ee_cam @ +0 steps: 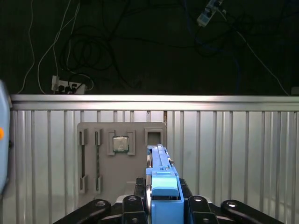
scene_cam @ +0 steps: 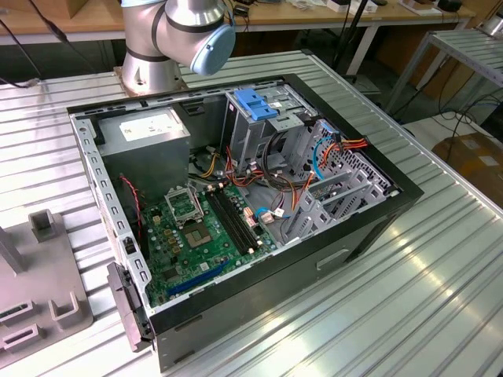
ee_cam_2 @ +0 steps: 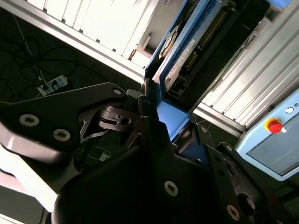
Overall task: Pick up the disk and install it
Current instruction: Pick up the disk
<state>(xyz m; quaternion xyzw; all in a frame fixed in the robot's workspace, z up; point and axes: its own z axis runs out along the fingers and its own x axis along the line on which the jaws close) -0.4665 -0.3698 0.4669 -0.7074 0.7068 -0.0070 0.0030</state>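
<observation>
— Above the desk (ee_cam: 233, 140), where is the disk (ee_cam: 160, 163)?
— Edge-on in the hand (ee_cam: 162, 200), which pinches it from both sides; a grey tray (ee_cam: 93, 130) with a chip (ee_cam: 120, 144) lies on the desk below.

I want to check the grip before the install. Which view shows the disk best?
The second wrist view: the disk shows a broad face, its connector edge and a blue rail, clamped in the gripper. The first wrist view gives the disk edge-on, along its blue rail.
</observation>
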